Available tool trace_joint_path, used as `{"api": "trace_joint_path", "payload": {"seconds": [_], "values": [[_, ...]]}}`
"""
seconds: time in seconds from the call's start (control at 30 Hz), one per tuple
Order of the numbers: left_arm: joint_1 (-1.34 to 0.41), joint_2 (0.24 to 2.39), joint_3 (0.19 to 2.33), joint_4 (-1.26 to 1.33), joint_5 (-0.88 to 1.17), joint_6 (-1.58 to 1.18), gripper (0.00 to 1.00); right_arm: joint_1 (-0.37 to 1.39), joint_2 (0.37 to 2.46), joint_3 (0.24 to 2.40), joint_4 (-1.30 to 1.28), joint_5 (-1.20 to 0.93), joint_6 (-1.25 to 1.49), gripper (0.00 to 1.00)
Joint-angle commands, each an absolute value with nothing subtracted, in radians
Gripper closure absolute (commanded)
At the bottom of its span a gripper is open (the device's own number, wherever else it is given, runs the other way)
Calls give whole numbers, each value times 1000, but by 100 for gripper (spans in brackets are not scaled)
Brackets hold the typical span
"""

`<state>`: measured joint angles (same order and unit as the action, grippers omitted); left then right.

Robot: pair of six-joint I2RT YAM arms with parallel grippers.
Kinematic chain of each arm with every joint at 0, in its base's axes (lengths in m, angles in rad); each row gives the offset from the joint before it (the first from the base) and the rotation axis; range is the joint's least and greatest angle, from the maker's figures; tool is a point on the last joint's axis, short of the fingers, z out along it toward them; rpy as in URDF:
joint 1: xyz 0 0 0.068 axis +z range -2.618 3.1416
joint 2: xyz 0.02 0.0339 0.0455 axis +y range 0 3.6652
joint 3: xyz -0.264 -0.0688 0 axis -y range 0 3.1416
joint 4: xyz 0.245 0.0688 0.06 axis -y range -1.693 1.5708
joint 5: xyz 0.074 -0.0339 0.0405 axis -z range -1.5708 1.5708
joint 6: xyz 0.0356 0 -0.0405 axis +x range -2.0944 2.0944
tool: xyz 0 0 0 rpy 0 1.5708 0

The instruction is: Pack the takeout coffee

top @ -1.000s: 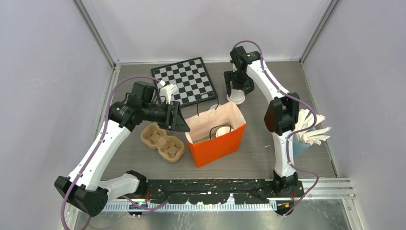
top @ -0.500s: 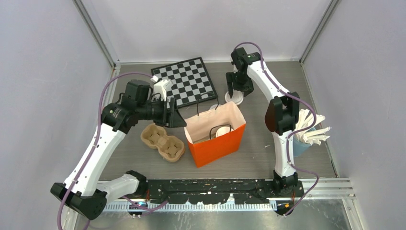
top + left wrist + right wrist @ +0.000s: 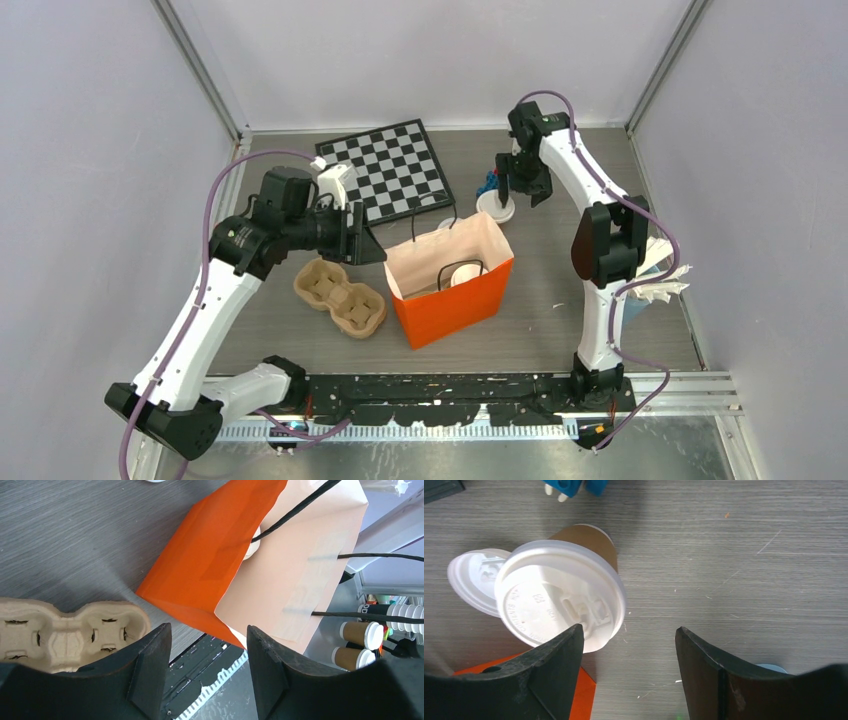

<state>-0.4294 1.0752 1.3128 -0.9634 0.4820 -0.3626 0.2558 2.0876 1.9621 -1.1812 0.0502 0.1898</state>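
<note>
Takeout coffee cup (image 3: 559, 597), brown kraft paper under a round white lid, stands upright on the grey tabletop (image 3: 734, 555) in the left half of the right wrist view. In the top view it sits at upper centre, just beyond the far rim of the orange paper bag (image 3: 450, 300). A loose white lid (image 3: 471, 577) lies flat at the frame's left, partly covered by the cup's rim. A small blue object (image 3: 574, 485) lies behind the cup at the top edge. The right gripper (image 3: 628, 632) hangs over the cup with its jaws spread wide and nothing between them. The cup's lid lies outside the gap, just beside the jaw at lower left, and contact cannot be told. A white round top (image 3: 466, 274) shows inside the open bag, but what lies beneath it cannot be told. The left gripper (image 3: 207, 627) hovers at centre left of the top view, close to the bag's left side, with its jaws parted and holding nothing. The tan moulded-pulp tray (image 3: 65, 630) lies below it, at the lower left of the left wrist view, near the bag. A chessboard (image 3: 390, 170) lies flat at upper centre left. Two further lidded brown cups (image 3: 357, 634) stand at the lower right of the left wrist view, beyond the tabletop's edge. White paper-wrapped items (image 3: 662, 284) stick up at the right.
</note>
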Motion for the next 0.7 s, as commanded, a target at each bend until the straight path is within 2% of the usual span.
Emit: {"api": "trace_joint_path", "payload": {"seconds": [0.0,0.13,0.23,0.67], "values": [[-423,1066,1356,-946,474,-367,42,268,2016,2033,-1152,-19,197,25],[-423,1061,1351,-949,460,-367,41,298,2015,2039,-1121,-13,194,14],[-423,1055,1345,-959,437,-366,41,316,2044,2053,-1121,14,187,11],[-423,1053,1374,-997,397,-376,39,344,2146,2157,-1156,66,160,9]]}}
